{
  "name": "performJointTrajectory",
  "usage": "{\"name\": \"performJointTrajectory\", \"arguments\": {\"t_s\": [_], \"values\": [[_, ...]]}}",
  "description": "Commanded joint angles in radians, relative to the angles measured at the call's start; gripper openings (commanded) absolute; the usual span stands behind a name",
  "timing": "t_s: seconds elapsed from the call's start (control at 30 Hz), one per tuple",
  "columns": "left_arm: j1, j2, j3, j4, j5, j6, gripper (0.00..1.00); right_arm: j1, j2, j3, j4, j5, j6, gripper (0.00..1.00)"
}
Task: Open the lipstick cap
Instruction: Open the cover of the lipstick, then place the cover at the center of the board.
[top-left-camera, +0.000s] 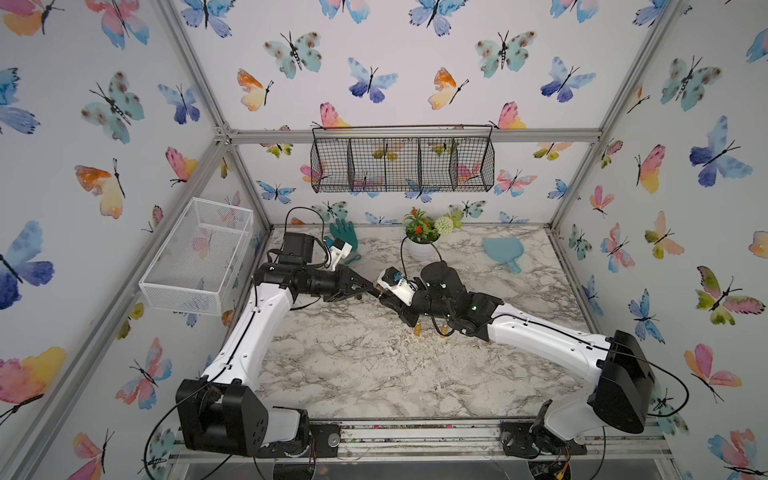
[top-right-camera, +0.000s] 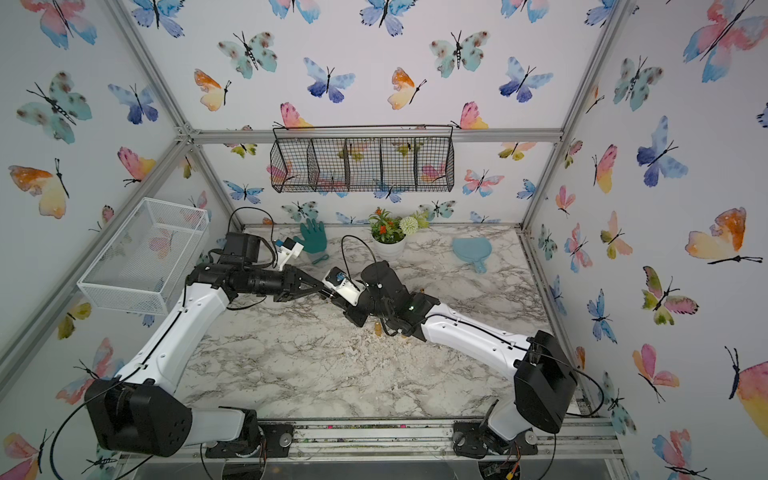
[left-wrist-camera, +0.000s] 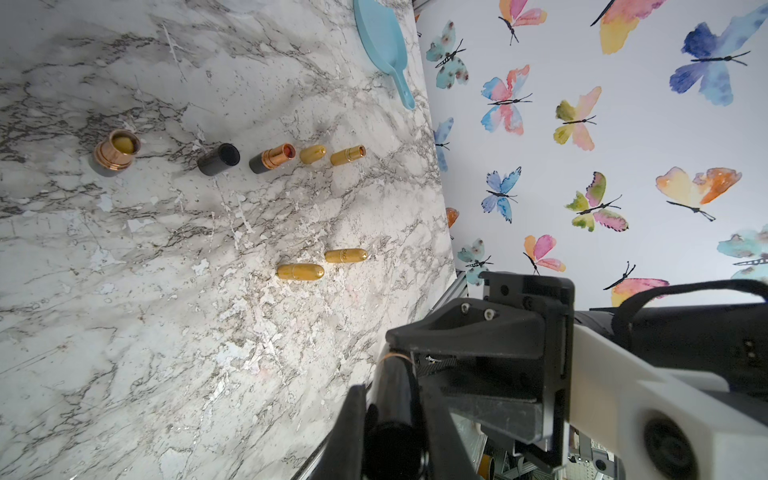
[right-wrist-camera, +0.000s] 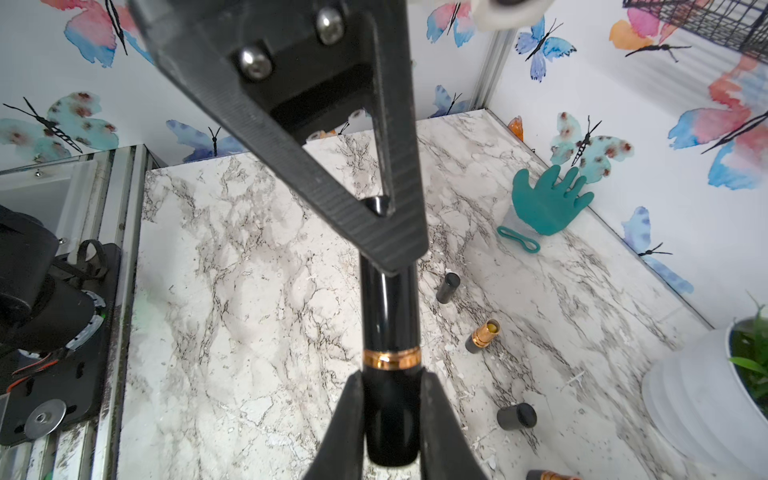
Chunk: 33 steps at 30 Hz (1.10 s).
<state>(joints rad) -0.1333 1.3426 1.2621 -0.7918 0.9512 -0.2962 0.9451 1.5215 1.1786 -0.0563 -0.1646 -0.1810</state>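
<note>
Lipstick (right-wrist-camera: 388, 311) sits clamped by left gripper (left-wrist-camera: 390, 399) and right gripper (right-wrist-camera: 390, 384).

Marble table (top-left-camera: 353, 374) seen from above: its wide front stretch, well away from the flower pot (top-left-camera: 419, 249) at the back edge, lies bare, while in front of the pot the left arm (top-left-camera: 266, 324) and right arm (top-left-camera: 540, 336) meet over scattered lipstick tubes (left-wrist-camera: 300, 272), and a glove (top-left-camera: 344, 235) and dustpan flank the pot.
</note>
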Motion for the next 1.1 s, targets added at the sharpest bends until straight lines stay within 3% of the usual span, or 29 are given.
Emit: {"name": "performJointTrajectory", "arguments": {"t_s": [0.0,0.47,0.63,0.83,1.07], "values": [[0.100,-0.022,0.005,0.052,-0.146,0.001,0.00,-0.030,-0.049,-0.046,-0.204,0.144,0.017,0.03],[0.133,-0.032,-0.025,0.079,-0.154,-0.019,0.00,-0.016,-0.085,-0.059,-0.211,0.143,0.023,0.03],[0.076,-0.063,-0.139,0.088,-0.378,-0.029,0.00,-0.016,-0.109,-0.057,-0.175,0.145,0.032,0.02],[-0.154,-0.035,-0.305,0.182,-0.770,-0.107,0.00,-0.016,-0.108,-0.030,-0.152,0.135,0.035,0.02],[-0.222,0.047,-0.411,0.323,-0.883,-0.144,0.00,-0.016,-0.130,-0.025,-0.128,0.122,0.034,0.03]]}}
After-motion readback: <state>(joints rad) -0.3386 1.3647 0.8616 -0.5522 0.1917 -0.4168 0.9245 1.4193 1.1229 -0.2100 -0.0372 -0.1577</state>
